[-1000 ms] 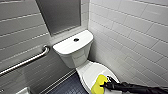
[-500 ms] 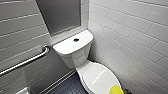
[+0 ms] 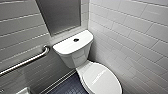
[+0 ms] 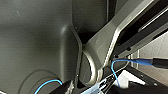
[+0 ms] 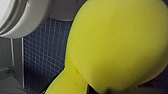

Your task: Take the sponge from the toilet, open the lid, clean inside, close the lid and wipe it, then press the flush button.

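the sponge (image 5: 117, 45) is off the toilet (image 3: 75, 57), seemingly clamped in the right gripper (image 5: 97, 90) above the blue tiled floor (image 5: 42, 55). the lid (image 3: 102, 80), at 5 o'clock, lies shut; opening, cleaning, wiping and the flush button (image 3: 76, 39) look left to do. white tiled walls (image 3: 135, 32); grab bar (image 3: 27, 61) at 9 o'clock.

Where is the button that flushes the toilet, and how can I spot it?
Find the white toilet in the corner of the tiled walls, right of the metal grab bar. Look at the flat top of its tank, behind the closed lid. The flush button is the small dark round spot in the middle of that top, the only dark thing on the toilet.
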You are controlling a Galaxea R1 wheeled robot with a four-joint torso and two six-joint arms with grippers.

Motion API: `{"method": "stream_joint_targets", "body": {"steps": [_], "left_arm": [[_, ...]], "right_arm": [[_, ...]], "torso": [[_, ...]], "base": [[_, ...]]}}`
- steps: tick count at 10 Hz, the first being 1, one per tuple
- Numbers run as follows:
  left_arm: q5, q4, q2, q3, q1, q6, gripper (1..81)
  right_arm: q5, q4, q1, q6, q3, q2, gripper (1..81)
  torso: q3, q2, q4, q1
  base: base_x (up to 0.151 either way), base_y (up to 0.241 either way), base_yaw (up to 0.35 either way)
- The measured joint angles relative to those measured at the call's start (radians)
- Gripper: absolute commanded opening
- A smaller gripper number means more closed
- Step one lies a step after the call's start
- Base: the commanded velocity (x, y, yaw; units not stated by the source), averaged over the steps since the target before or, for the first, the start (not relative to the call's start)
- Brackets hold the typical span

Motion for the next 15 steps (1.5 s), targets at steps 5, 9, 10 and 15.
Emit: {"method": "stream_joint_targets", "body": {"steps": [5, 9, 10, 15], "left_arm": [[-0.007, 0.000, 0.016, -0.006, -0.009, 0.000, 81.1], [-0.008, 0.000, 0.033, -0.042, -0.003, 0.000, 81.1], [-0.009, 0.000, 0.053, -0.079, 0.000, 0.000, 81.1], [-0.008, -0.001, 0.086, -0.139, 0.008, 0.000, 81.1]], "right_arm": [[0.127, -0.032, -0.274, -0.024, -0.097, 0.057, 1.0], [0.197, -0.070, -0.366, -0.032, -0.245, 0.224, 1.0], [0.204, -0.075, -0.390, -0.034, -0.264, 0.240, 1.0], [0.234, -0.156, -0.441, -0.035, -0.298, 0.322, 1.0]], "torso": [[0.011, 0.076, 0.000, -0.048], [0.135, 0.215, 0.000, -0.139], [0.170, 0.251, 0.000, -0.163], [0.289, 0.413, 0.000, -0.270]], "base": [[0.000, 0.000, 0.000], [0.000, 0.000, 0.000], [0.000, 0.000, 0.000], [0.000, 0.000, 0.000]]}}
